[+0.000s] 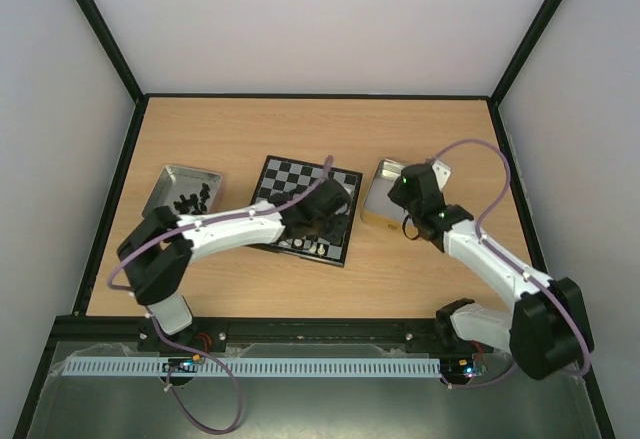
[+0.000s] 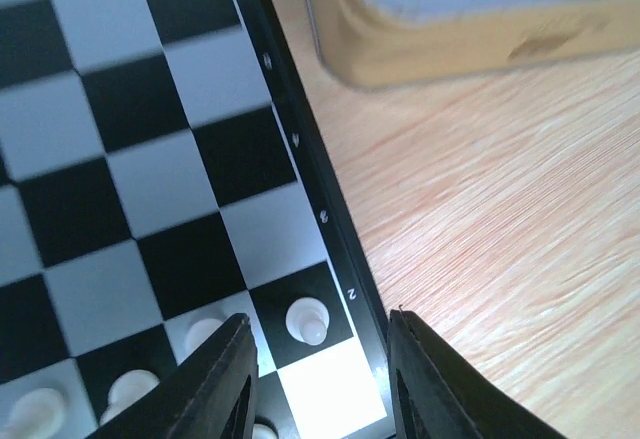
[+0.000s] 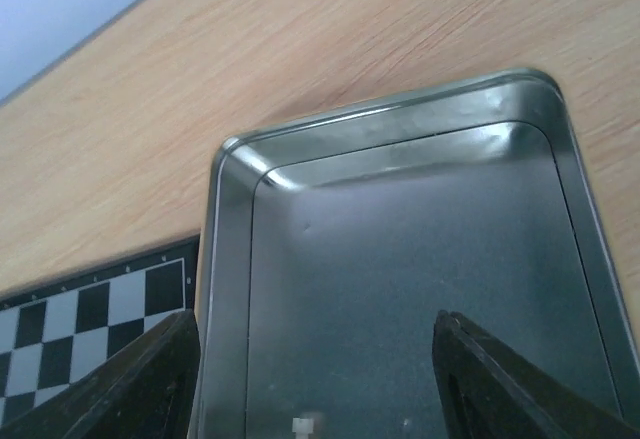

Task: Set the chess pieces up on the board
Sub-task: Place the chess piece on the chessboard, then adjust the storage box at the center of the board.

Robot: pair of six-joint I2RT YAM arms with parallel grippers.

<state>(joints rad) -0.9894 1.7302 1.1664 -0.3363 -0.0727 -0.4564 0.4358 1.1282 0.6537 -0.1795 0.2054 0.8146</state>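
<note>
The board (image 1: 288, 175) lies mid-table, and cream-white chess pieces (image 1: 312, 244) stand along its near edge. My left gripper (image 1: 327, 217) hovers over the board's near right corner. In the left wrist view it (image 2: 318, 384) is open, with nothing between its fingers (image 2: 218, 389). A white pawn (image 2: 307, 321) stands free on a black square just ahead of the fingertips, and more white pieces (image 2: 205, 334) stand to its left. My right gripper (image 3: 320, 399) is open above a silvery tin (image 3: 400, 249) that holds one tiny white piece (image 3: 308, 424). Black pieces (image 1: 190, 199) lie in the left tin.
The left tin (image 1: 170, 177) sits left of the board, the right tin (image 1: 374, 199) just off its right rim. In the left wrist view that tin's wall (image 2: 450, 44) is close beyond the board's black rim (image 2: 310, 174). Bare wooden table (image 1: 300, 129) lies behind.
</note>
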